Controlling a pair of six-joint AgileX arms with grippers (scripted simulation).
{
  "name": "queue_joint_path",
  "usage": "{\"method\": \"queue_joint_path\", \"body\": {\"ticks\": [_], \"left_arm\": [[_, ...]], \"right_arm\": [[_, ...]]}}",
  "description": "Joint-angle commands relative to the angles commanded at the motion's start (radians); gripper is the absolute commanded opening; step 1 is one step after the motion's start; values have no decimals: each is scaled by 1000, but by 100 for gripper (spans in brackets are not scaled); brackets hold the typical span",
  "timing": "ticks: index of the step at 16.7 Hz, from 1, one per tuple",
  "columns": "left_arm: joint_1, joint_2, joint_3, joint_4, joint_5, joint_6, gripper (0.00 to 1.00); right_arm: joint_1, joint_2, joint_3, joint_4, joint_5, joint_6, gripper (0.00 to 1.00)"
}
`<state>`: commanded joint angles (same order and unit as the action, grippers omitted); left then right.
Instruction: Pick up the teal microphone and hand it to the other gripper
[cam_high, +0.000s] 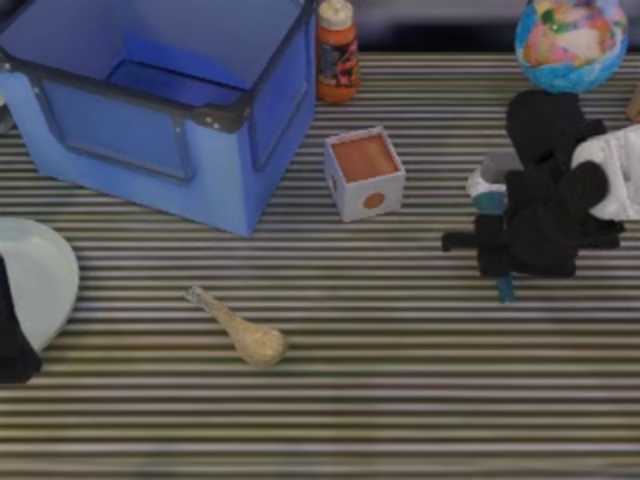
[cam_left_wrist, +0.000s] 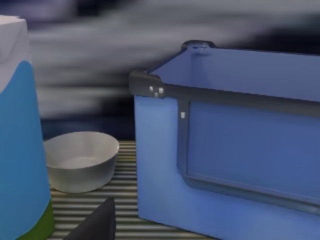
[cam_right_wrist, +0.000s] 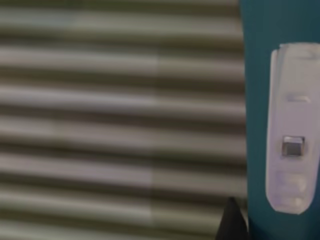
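The teal microphone lies on the striped table at the right. Its teal handle tip (cam_high: 507, 290) and white head (cam_high: 487, 182) stick out from under my right gripper (cam_high: 520, 240), which hovers low right over it. In the right wrist view the teal handle (cam_right_wrist: 257, 100) with its white switch patch (cam_right_wrist: 292, 130) stands very close. Whether the gripper holds it does not show. My left gripper (cam_high: 12, 340) is parked at the table's left edge, open, with one dark finger (cam_left_wrist: 97, 222) in its wrist view and nothing held.
A big blue crate (cam_high: 160, 110) fills the back left. An orange bottle (cam_high: 337, 55), a white cube with an orange top (cam_high: 364, 172) and a colourful globe (cam_high: 570, 35) stand at the back. A tan bulb-ended stick (cam_high: 245, 330) lies mid-left near a pale bowl (cam_high: 35, 275).
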<state>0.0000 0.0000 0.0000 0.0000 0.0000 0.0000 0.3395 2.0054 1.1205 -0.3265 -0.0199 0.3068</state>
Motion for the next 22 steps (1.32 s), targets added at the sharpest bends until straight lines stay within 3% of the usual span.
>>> {"method": "queue_joint_path", "body": {"ticks": [14,18,22], "left_arm": [[0,0,0,0,0,0,100],[0,0,0,0,0,0,100],[0,0,0,0,0,0,100]], "right_arm": [[-13,-273,-319,1116,-373,-250,0],[-16,-330,-359,1242,-422,-287,0],[-16,-332,-360,1248,-424,-289,0]]}}
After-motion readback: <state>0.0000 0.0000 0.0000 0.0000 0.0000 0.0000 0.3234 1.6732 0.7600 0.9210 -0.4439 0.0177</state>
